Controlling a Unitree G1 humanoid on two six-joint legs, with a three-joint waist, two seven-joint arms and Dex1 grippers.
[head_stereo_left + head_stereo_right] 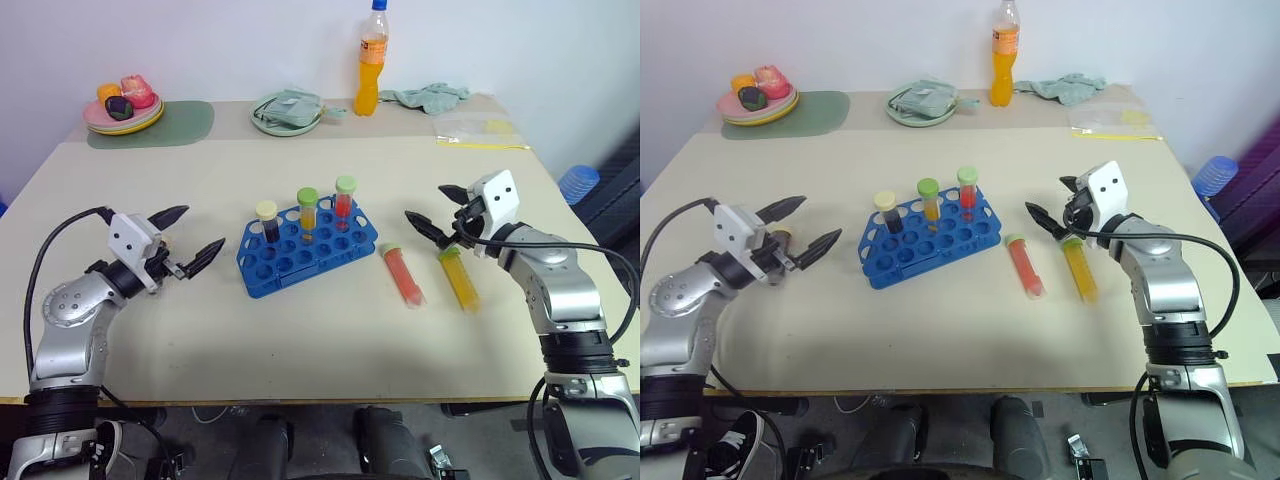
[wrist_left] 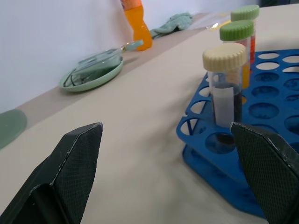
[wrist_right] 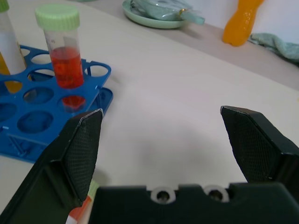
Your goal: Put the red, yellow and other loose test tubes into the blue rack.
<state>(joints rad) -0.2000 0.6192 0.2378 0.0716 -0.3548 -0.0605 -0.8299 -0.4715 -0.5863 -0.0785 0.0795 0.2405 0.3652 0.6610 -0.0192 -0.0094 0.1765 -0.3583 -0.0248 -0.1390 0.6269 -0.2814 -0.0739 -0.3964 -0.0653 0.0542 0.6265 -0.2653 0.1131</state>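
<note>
Both my grippers hang released and empty: left gripper [image 1: 188, 241] left of the blue rack [image 1: 305, 250], right gripper [image 1: 437, 210] right of it. Just right of that rack lie the red tube [image 1: 403, 274] and yellow tube [image 1: 459, 277], touching neither.

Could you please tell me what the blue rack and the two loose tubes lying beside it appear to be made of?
The blue rack looks like moulded plastic with a faint sheen and round holes. The red tube and yellow tube lying flat look like clear plastic, possibly glass, since the coloured liquid shows through; their ribbed green caps look like matte plastic.
</note>
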